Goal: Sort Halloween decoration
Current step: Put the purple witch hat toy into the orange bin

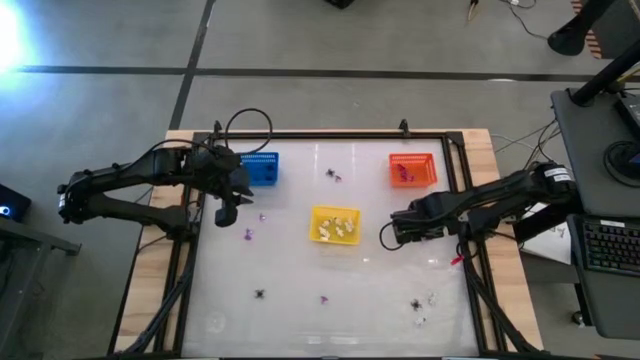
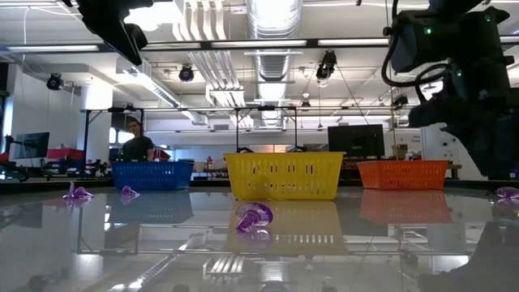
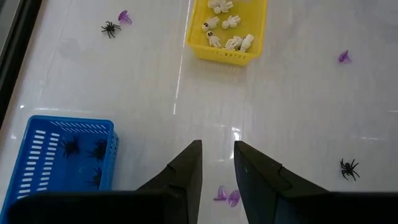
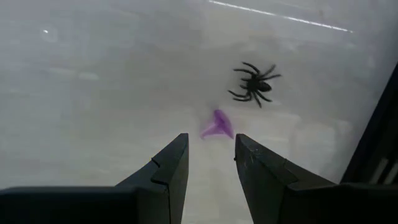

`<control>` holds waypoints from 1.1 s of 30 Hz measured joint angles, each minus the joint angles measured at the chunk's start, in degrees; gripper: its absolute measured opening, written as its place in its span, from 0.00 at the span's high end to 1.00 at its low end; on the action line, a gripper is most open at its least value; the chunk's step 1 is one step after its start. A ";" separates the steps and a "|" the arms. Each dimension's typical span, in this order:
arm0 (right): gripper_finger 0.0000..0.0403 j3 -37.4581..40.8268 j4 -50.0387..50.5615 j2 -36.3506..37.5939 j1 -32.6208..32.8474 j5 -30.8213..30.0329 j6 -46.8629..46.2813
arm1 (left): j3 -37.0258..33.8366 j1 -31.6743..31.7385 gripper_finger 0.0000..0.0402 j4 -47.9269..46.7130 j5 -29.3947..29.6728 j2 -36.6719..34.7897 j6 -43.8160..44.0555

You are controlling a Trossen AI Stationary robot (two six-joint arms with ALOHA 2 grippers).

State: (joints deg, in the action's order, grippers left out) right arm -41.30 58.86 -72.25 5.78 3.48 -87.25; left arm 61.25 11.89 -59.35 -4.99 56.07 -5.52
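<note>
We see the white table [image 1: 300,280]. Beside its yellow basket [image 1: 334,224], which holds cream trinkets [image 3: 231,42], the left gripper [image 1: 226,213] and right gripper [image 1: 388,237] hover with fingers apart, empty; purple trinkets [image 3: 226,195] and black spiders [image 4: 254,83] lie scattered around.

In the high view the trinkets near five o'clock [image 1: 424,304] are too small to identify, perhaps white; the blue basket [image 3: 56,158] is cut off in the left wrist view.
</note>
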 joint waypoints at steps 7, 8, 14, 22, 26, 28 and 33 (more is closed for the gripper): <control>0.69 2.82 -4.08 -0.09 0.26 1.51 -1.10 | 0.00 -0.01 0.81 0.00 0.00 0.00 0.02; 0.69 3.28 -4.58 -0.13 0.26 1.53 -1.31 | 0.00 0.01 0.81 0.02 0.00 0.00 0.02; 0.69 5.80 -5.45 -0.22 0.24 1.51 -2.20 | 0.00 0.00 0.81 0.02 0.00 0.00 0.02; 0.69 8.26 -9.95 -0.09 0.22 1.58 -3.02 | 0.00 0.00 0.81 0.20 -0.02 0.00 0.04; 0.69 8.06 -9.56 -0.08 0.22 1.28 -2.97 | 0.00 -0.01 0.81 0.17 -0.02 0.00 0.04; 0.69 8.06 -9.46 -0.09 0.22 0.83 -2.96 | 0.00 0.01 0.81 0.20 -0.02 0.00 0.05; 0.69 8.39 -9.62 -0.09 0.24 -0.43 -3.22 | 0.00 0.01 0.81 0.17 -0.04 0.00 0.07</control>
State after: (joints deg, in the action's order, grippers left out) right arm -32.91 49.24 -72.34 6.02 3.06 -90.47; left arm 61.25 11.90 -59.18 -5.04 56.07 -5.45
